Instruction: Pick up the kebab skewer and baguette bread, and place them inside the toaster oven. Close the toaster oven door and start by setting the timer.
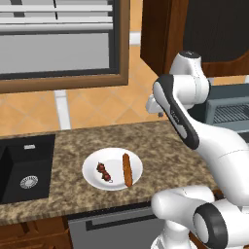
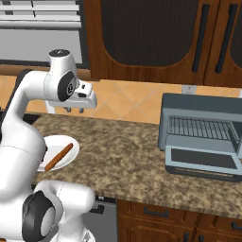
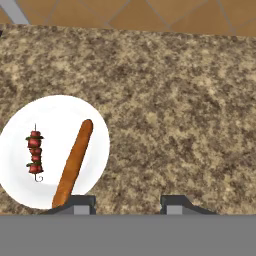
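One kebab skewer point(image 3: 35, 152) and one baguette bread point(image 3: 74, 162) are laid on one plate point(image 3: 97, 145) — gripper point(image 3: 129, 204) jaws open, nothing held — one toaster oven point(image 2: 201, 134) is seen open

We are looking at an arm point(image 1: 204, 141) built of smooth, glossy white shells, rounded and bulbous at each link. Dark grey to black bands are showing at the joints, one running as a long curved stripe along a link, others as round caps ringed in grey. The gripper point(image 2: 74, 109) is carrying a boxy white hand with two small dark fingers point(image 3: 80, 204), their tips squared and grey-faced.
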